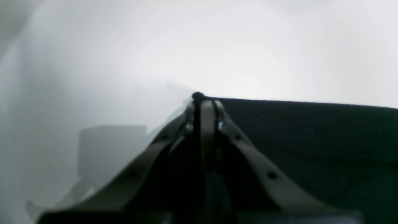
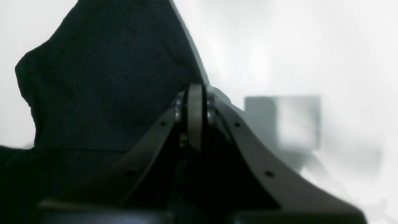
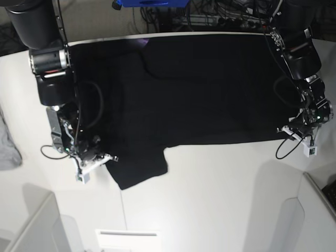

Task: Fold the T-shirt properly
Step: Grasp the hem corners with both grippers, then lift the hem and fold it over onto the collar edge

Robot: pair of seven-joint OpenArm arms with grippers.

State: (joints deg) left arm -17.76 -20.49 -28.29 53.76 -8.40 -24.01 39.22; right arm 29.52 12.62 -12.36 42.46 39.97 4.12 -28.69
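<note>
White tabletop (image 3: 210, 194) fills the base view, with a grey cloth (image 3: 8, 149) cut off at its left edge. Both wrist views show the fabric's edges clearly; only the gripper fingers are blurred. My T-shirt (image 3: 199, 89) lies spread flat across the far half of the table, long axis running side to side, one sleeve (image 3: 139, 168) hanging toward the near edge. My left gripper (image 1: 198, 97) is closed, pinching the shirt's edge at its corner. My right gripper (image 2: 195, 93) is also closed, beside the sleeve fabric; whether it grips cloth I cannot tell.
</note>
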